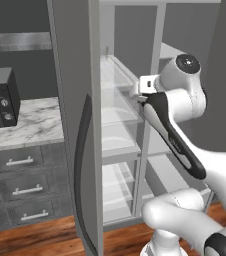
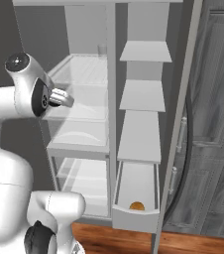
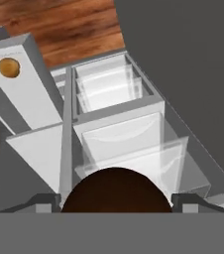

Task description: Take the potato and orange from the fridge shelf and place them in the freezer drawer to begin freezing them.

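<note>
Close against the hand camera sits a dark brown round mass (image 3: 116,191), wedged between the two finger tips of the gripper (image 3: 116,201). Fingers (image 3: 43,201) are spread wide, one to each side of it, and appear to clamp it. By its colour this is likely the potato, though at this range I cannot be sure.

Beyond it, hand view looks down through the fridge interior: clear shelves (image 3: 134,144) stacked one below another, then the wood floor (image 3: 69,25) at the far end.

Freezer drawer (image 3: 22,94) stands pulled out on the narrow side of the fridge. What looks like the orange (image 3: 9,68) lies inside it, near the front wall, well apart from the gripper.

Right base view shows the same drawer (image 2: 136,216) low down, open, with the small orange lump (image 2: 137,206) resting at its front. Above it a column of narrow grey shelves (image 2: 142,94). Arm reaches into the wider compartment at upper-shelf height; finger tips show there just past the wrist.

Left base view adds what the others lack: open fridge door (image 1: 77,125) edge-on, marble counter (image 1: 30,122), microwave (image 1: 0,97), dark cabinet drawers (image 1: 22,185) with bar handles. Drawer contents are hidden here by the arm.
</note>
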